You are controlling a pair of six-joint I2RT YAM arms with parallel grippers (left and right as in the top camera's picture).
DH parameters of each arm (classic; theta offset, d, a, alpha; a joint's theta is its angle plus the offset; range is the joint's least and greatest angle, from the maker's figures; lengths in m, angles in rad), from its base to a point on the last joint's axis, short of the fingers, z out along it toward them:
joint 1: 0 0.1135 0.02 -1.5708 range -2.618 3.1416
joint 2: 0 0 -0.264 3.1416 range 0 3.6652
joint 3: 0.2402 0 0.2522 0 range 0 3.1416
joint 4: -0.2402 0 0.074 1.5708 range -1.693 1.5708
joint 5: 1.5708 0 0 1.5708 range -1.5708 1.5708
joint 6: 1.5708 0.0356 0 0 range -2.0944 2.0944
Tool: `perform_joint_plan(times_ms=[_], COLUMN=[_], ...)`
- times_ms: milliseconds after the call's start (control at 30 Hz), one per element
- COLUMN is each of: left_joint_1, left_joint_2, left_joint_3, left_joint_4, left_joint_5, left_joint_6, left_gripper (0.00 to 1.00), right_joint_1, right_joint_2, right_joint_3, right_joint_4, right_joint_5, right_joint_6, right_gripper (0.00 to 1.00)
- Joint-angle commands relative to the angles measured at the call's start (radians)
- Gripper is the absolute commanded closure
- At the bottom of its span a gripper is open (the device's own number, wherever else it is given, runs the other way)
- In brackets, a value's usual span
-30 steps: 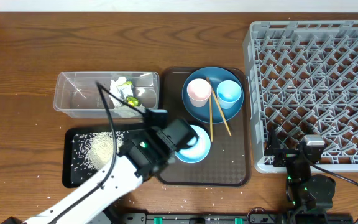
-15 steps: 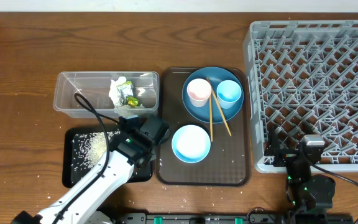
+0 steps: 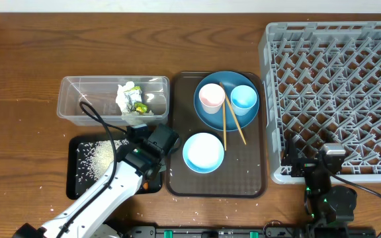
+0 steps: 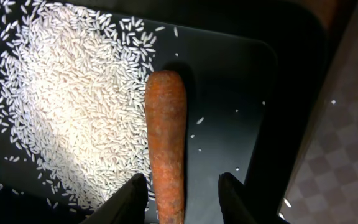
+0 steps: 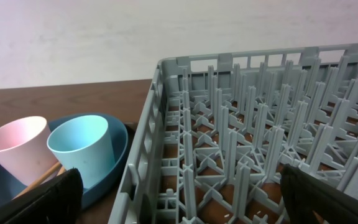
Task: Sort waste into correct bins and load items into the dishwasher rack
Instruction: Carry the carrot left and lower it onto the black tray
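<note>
Soft, even light; both wrist views blur at the lower edge.
Overhead, the brown wooden table (image 3: 18, 66) left of the large square grey plastic rack (image 3: 336, 86) is bright, with faint shadows. At the left wrist, loose white rice grains (image 4: 61, 106) glare almost blank on a shallow black rectangular tray (image 4: 241, 93) sunk in darkness; the left gripper (image 4: 182, 186) is out of focus. At the right wrist, the pale wall (image 5: 73, 37) behind the rack glows flat; the right gripper (image 5: 179, 196) is a dark smear.
</note>
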Motion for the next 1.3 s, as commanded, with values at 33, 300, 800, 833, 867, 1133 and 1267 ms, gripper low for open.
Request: perform_joint_plan(times_ms=[33, 300, 800, 833, 867, 1133, 1267], left_joint_1=[0.004, 0.006, 0.359, 0.379, 0.395, 0.407, 0.407], left_joint_2=[-0.041, -0.186, -0.287, -0.287, -0.287, -0.283, -0.283], left_joint_3=[0.069, 0.142, 0.146, 0.146, 0.145, 0.137, 0.137], left_joint_4=[0.000, 0.117, 0.127, 0.127, 0.127, 0.123, 0.124], left_joint_5=[0.005, 0.009, 0.148, 0.166, 0.176, 0.200, 0.205], left_joint_6=[0.072, 0.142, 0.209, 0.213, 0.212, 0.212, 0.212], left_gripper=[0.60, 0.59, 0.54, 0.55, 0.54, 0.35, 0.34], right_joint_1=[0.008, 0.008, 0.008, 0.008, 0.008, 0.008, 0.008], right_joint_2=[0.000, 0.000, 0.000, 0.000, 0.000, 0.000, 0.000], right_joint_3=[-0.002, -0.002, -0.002, -0.002, -0.002, -0.002, 0.037], right_joint_4=[-0.004, -0.004, -0.004, -0.004, -0.004, 0.004, -0.002], right_joint_5=[0.006, 0.006, 0.006, 0.006, 0.006, -0.016, -0.041], right_joint_6=[-0.006, -0.006, -0.006, -0.006, -0.006, 0.131, 0.198], right_gripper=[0.01, 0.01, 0.01, 0.01, 0.01, 0.01, 0.01])
